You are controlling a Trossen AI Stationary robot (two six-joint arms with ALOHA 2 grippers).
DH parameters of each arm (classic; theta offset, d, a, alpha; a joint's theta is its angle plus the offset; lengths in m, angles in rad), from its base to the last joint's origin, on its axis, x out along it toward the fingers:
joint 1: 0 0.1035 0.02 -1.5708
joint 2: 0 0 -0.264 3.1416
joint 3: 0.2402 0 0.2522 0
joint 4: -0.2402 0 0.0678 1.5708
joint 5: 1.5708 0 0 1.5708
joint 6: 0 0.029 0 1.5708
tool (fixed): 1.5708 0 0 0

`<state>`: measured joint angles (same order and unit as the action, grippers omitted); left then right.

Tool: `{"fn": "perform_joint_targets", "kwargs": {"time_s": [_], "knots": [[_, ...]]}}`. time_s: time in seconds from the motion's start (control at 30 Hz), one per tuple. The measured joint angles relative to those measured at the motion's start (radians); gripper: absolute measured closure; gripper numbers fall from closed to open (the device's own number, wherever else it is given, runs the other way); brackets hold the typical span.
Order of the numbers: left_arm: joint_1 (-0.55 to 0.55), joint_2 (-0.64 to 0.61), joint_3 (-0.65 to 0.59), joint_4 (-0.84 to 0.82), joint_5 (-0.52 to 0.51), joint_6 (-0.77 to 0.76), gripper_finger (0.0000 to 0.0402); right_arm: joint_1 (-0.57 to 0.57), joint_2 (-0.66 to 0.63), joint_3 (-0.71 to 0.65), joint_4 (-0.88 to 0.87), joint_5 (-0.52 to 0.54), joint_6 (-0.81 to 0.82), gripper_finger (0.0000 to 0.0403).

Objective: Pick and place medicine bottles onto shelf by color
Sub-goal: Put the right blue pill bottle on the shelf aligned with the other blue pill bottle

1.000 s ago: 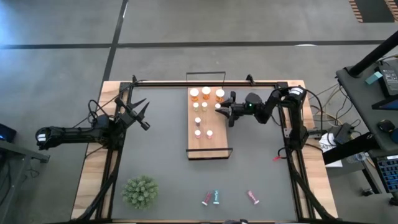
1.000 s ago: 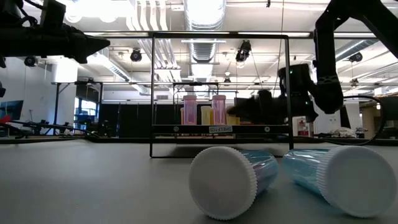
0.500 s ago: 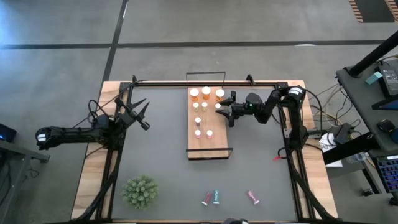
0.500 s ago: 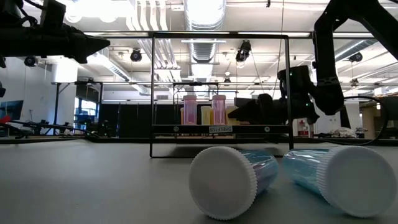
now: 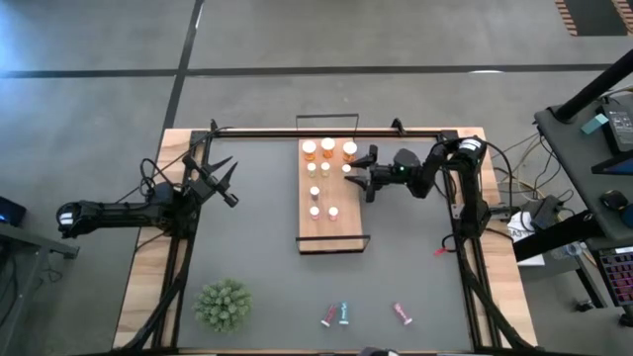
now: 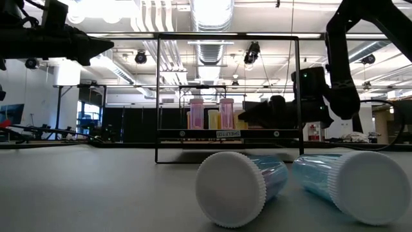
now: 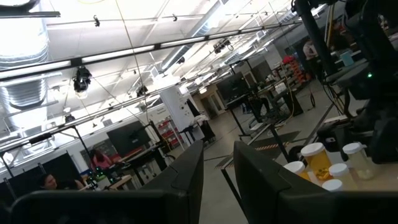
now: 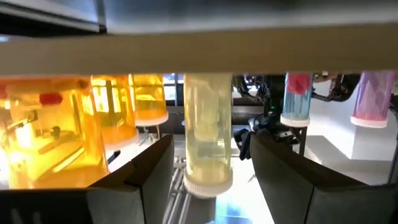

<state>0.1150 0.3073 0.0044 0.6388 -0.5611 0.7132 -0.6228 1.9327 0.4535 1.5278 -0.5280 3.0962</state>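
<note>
Looking down, the right gripper sits at the shelf edge, nearer than the left gripper, which is open; its wrist view shows fingers parted around an upright pale bottle, apparently let go.

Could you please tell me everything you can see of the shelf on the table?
The shelf is a long light-wood board held level above the grey table, with thin black wire frames at its short ends. About nine white-capped bottles stand from its far end to past the middle: three orange ones in the far row, paler and pink ones nearer. Its near end is bare. The right gripper, open, reaches in at its right edge around a pale bottle.
</note>
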Motion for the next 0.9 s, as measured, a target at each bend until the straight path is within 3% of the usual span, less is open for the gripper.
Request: {"fn": "perform_joint_targets", "kwargs": {"time_s": [0.43,0.73,0.9], "knots": [[0.000,0.000,0.000,0.000,0.000,0.000,0.0330,-0.015,-0.014,-0.066,0.041,0.032,0.000,0.0199],[0.000,0.000,0.000,0.000,0.000,0.000,0.0330,-0.034,-0.149,-0.165,0.040,0.079,-0.009,0.0199],[0.000,0.000,0.000,0.000,0.000,0.000,0.0330,-0.037,-0.250,-0.211,-0.059,0.083,-0.076,0.0199]]}}
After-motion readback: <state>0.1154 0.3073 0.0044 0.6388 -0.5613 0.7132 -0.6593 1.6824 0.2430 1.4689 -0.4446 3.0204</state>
